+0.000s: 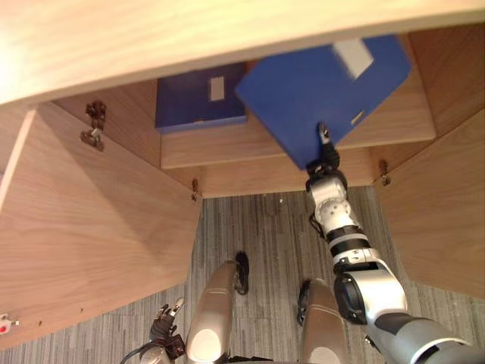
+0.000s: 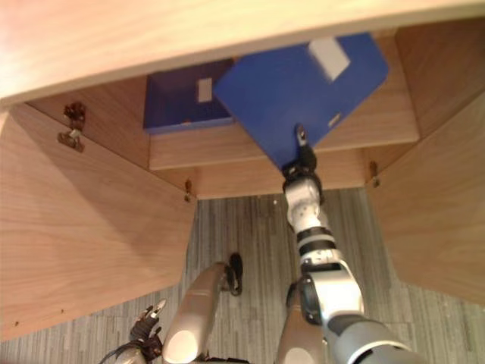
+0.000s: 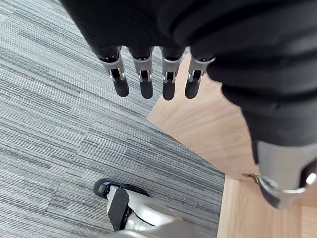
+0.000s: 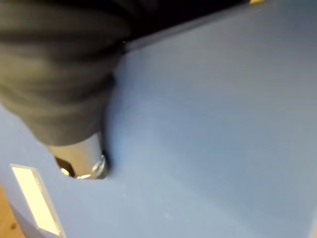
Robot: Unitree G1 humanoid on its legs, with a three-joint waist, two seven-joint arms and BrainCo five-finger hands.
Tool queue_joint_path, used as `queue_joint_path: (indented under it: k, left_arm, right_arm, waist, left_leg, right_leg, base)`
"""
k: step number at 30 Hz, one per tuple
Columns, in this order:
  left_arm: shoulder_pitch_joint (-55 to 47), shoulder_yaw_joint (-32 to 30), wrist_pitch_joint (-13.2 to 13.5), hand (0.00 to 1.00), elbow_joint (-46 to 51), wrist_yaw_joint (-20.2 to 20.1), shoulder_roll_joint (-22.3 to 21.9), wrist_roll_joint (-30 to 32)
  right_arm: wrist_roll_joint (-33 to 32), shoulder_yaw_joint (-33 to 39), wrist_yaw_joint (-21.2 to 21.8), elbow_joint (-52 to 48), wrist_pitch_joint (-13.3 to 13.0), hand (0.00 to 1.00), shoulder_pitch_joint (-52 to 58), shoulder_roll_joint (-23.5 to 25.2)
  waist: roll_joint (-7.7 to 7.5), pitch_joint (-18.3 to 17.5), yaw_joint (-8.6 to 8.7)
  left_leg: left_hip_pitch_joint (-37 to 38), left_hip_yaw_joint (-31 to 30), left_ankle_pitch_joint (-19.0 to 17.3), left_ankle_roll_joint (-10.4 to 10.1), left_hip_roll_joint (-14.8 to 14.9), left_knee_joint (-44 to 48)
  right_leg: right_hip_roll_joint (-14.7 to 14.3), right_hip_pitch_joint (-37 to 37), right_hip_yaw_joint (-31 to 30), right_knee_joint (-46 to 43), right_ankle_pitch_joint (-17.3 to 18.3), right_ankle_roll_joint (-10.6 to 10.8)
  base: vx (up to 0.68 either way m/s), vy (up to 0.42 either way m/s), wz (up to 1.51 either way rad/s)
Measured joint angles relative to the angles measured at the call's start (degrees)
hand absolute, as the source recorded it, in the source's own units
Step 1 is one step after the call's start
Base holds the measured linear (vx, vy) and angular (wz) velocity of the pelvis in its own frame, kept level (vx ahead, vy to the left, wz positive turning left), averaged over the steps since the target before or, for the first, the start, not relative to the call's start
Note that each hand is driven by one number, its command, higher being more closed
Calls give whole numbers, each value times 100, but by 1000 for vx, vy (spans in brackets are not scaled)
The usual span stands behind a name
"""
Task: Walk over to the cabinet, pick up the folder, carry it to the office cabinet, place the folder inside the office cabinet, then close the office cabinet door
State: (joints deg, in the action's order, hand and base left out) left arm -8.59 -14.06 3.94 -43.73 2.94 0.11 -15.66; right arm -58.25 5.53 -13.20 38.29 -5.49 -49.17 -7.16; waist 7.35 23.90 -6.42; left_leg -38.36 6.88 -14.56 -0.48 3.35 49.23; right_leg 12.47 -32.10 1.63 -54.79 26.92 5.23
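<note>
- grey striped carpet [image 1: 258, 227] runs under an open office cabinet [image 1: 189, 38] of pale wood, with its left door [image 1: 98, 227] and right door [image 1: 447, 220] swung wide.
- on the shelf [image 1: 250, 144] inside, a darker blue folder [image 1: 193, 102] lies flat towards the left.
- the blue folder [image 1: 318, 83] is in the air over the right part of that shelf, tilted, with most of it inside the cabinet.
- the right hand [image 1: 327, 158] grasps the blue folder by its near corner, thumb [image 4: 81, 158] pressed on the top face. the fingers below are hidden.
- the left hand [image 3: 145, 82] hangs low beside the left door, fingers straight and slack, grasping nothing.
- handling, as a judgement: the blue folder looks like a stiff board and not heavy, but its cover is smooth. a corner pinch lets it lever and droop, so it could swivel or slip. a hold nearer the middle of an edge would steady it. as it is, it seems best lowered flat onto the shelf before letting go.
- the head views show part of the cabinet, both folders and the white label [image 1: 353, 57] at the far end of the blue folder.
- the right wrist view gives the close contact of thumb on cover, while the left wrist view shows carpet and a door edge.
</note>
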Motion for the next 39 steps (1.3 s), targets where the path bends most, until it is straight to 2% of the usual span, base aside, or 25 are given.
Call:
queue_joint_path:
  k: [2, 5, 6, 11, 14, 18, 23, 25, 31, 32, 36, 39]
  left_arm:
    - [36, -39, 1, 0, 1, 19, -16, -47]
    - [206, -112, -4, 0, 0, 166, -62, -105]
    - [320, -136, -11, 0, 0, 235, -103, -164]
    - [430, -128, -20, 0, 253, 367, -241, -391]
    - [441, -89, -22, 0, 386, 434, -289, -730]
    - [455, -25, -33, 0, 509, 484, -291, -918]
    - [465, 10, -77, 0, 509, 617, -289, -999]
    - [541, 34, -96, 0, 509, 672, -288, -1021]
    - [567, 89, -120, 0, 620, 693, -317, -1094]
    - [567, 89, -120, 0, 620, 693, -317, -1103]
    - [564, 88, -122, 0, 612, 692, -312, -1141]
    - [551, 88, -123, 0, 606, 667, -302, -1152]
  right_arm:
    - [-85, 12, -41, -83, -92, 100, -235, -59]
    - [-284, 250, -318, -247, -215, 100, -590, -143]
    - [-393, 441, -468, -253, -264, 100, -699, -174]
    - [-587, 875, -867, -253, -310, 100, -750, -269]
    - [-587, 1136, -1082, -253, -346, 100, -829, -479]
    - [-590, 1608, -1357, -250, -425, 100, -1073, -763]
    - [-597, 2146, -1720, -245, -544, 100, -1364, -962]
    - [-598, 2307, -1832, -233, -576, 100, -1444, -1189]
    - [-600, 2493, -1989, 64, -511, 100, -1667, -1671]
    - [-599, 2491, -1989, 109, -469, 0, -1696, -1707]
    - [-546, 2381, -1984, 272, -189, 0, -1889, -1885]
    - [-93, 1770, -1844, 369, 160, 0, -1966, -2148]
  waist:
    - [8, 56, 2]
    - [3, 120, -79]
    - [5, 186, -94]
    - [20, 248, -223]
    - [28, 256, -255]
    - [32, 255, -275]
    - [50, 243, -327]
    - [51, 243, -366]
    - [51, 243, -385]
    - [51, 243, -389]
    - [51, 243, -376]
    - [50, 243, -349]
  left_leg:
    - [-322, 2, -115, 44, -27, 372]
    - [-1086, -23, -368, 95, -113, 1222]
    - [-1370, -31, -417, 125, -203, 1497]
    - [-2064, -111, -452, 102, -322, 2011]
    - [-2437, -214, -418, 78, -471, 2258]
    - [-2714, -402, -292, 31, -639, 2324]
    - [-2872, -523, -201, 6, -716, 2297]
    - [-3024, -609, -137, -22, -800, 2283]
    - [-3074, -706, 52, -68, -1003, 2092]
    - [-3074, -714, 61, -76, -1004, 2083]
    - [-3073, -732, 109, -82, -999, 2020]
    - [-3075, -736, 132, -51, -992, 2018]
  right_leg:
    - [69, -303, -50, -367, 124, 49]
    - [206, -1024, -208, -1264, 462, 151]
    - [333, -1281, -244, -1611, 594, 184]
    - [477, -1904, -283, -2247, 775, 209]
    - [597, -2186, -237, -2604, 905, 202]
    - [755, -2315, -44, -2775, 978, 154]
    - [791, -2375, 109, -2786, 988, 132]
    - [830, -2473, 180, -2817, 997, 113]
    - [974, -2463, 270, -2808, 1027, 79]
    - [972, -2463, 278, -2808, 1027, 79]
    - [962, -2463, 306, -2789, 1026, 74]
    - [952, -2463, 308, -2782, 1026, 74]
  base:
    - [-101, 122, 11]
    - [-122, 111, 23]
    - [-111, 70, 35]
    - [-74, 28, 25]
    - [-45, -4, 29]
    - [-34, -36, 33]
    - [-4, -47, 16]
    - [15, -41, 24]
    - [18, -51, 24]
    - [4, -43, 7]
    - [11, -53, 3]
    - [28, -40, 0]
